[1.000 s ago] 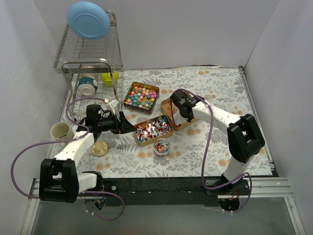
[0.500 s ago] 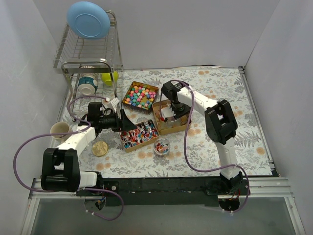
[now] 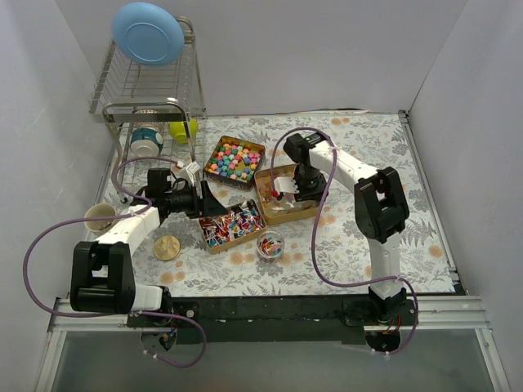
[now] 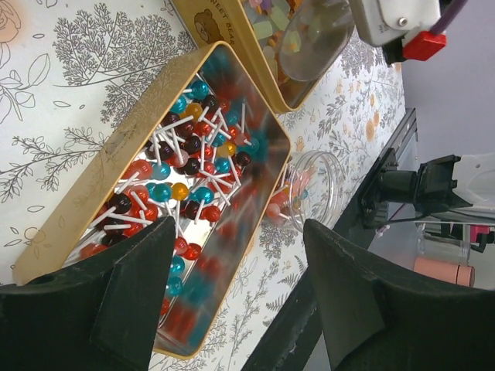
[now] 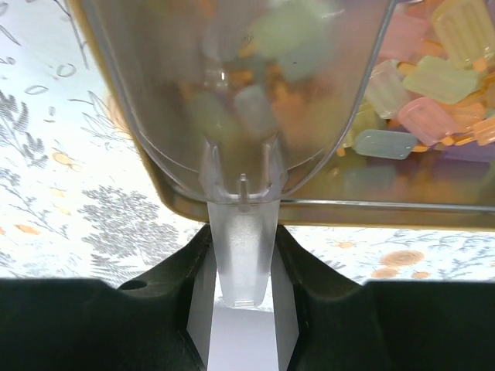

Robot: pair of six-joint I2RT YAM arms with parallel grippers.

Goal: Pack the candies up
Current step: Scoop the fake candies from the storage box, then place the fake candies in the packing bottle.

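Several pastel candies (image 5: 257, 107) lie beneath the clear scoop (image 5: 155, 100) clenched by the right tool (image 5: 241, 255).

We see the left gripper (image 4: 238, 224) with black fingers (image 4: 100, 301) spread wide. Beyond them, a rectangular gold metal tin (image 4: 93, 182) on the floral-printed tablecloth (image 4: 69, 93) holds small red, blue and dark round candies on white sticks (image 4: 182, 178). A small clear glass jar (image 4: 317, 185) sits just beside it. A clear plastic scoop (image 4: 313, 35) hangs over a second gold tin (image 4: 220, 31) of pastel candies (image 4: 263, 29).

Right gripper (image 5: 241, 272) clamped (left gripper (image 4: 232, 232) spread)
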